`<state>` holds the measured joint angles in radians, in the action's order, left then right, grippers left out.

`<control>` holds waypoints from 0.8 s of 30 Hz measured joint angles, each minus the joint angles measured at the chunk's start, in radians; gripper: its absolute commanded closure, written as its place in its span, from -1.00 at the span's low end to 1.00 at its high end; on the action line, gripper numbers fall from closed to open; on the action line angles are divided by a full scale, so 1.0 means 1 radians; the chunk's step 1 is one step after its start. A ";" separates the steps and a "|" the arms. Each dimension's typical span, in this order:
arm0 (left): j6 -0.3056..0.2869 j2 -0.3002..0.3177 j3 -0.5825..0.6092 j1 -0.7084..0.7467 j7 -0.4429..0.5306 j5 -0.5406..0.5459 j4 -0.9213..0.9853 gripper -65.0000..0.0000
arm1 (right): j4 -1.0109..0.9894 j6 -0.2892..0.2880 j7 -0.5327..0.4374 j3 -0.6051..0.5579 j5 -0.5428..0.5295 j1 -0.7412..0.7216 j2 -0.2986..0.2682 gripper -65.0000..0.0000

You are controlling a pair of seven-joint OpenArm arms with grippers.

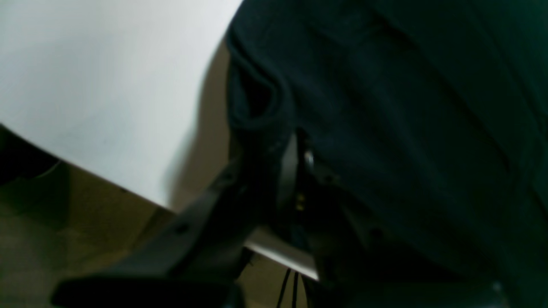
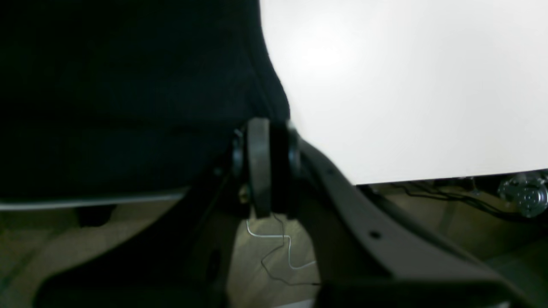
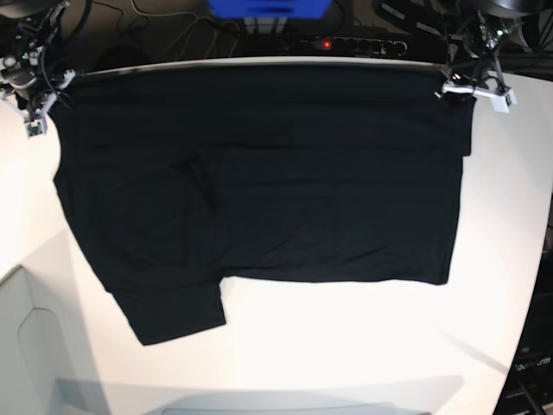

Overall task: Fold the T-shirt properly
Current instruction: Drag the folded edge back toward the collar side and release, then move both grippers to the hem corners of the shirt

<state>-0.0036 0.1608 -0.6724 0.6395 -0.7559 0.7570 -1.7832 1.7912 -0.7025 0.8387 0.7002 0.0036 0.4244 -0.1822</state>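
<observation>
Black T-shirt stretched along the far edge of the white bench, a tool clamped on each far corner.

The large black short-sleeved cloth T-shirt (image 3: 259,190) lay flat on the white bench (image 3: 363,346), one sleeve toward the near side. The left tool (image 3: 458,89) and right tool (image 3: 39,86) were each closed tight on its far edge. It looked light, limp and prone to sagging or wrinkling; hems and corners seemed the safest holds.

The left black, matte tool (image 1: 274,171) has flat fingers dotted with small screws. The right black tool (image 2: 267,167) matches, with white clips and thin cables at both wrists.
</observation>
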 measured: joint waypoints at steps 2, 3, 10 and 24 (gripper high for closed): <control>0.000 0.003 0.000 0.002 -0.025 0.000 0.000 0.99 | 0.000 0.000 0.000 0.000 0.000 0.000 0.000 1.00; 0.000 0.005 -0.002 0.002 -0.051 0.000 0.000 0.96 | 0.000 0.000 0.000 0.000 0.000 0.000 0.000 1.00; 0.000 -0.005 -0.095 0.000 -0.101 -0.004 -0.008 0.23 | 0.008 0.000 0.001 0.000 0.001 0.018 0.000 0.28; 0.004 0.006 -0.230 -0.106 -0.096 -0.011 -0.176 -0.53 | 0.117 0.001 0.011 0.062 0.004 -0.184 0.034 0.05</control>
<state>0.0006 0.1665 -0.9020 0.5331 -0.8516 0.7464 -1.9591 1.9079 -0.7013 0.8497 0.7620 0.0078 0.2401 -0.1482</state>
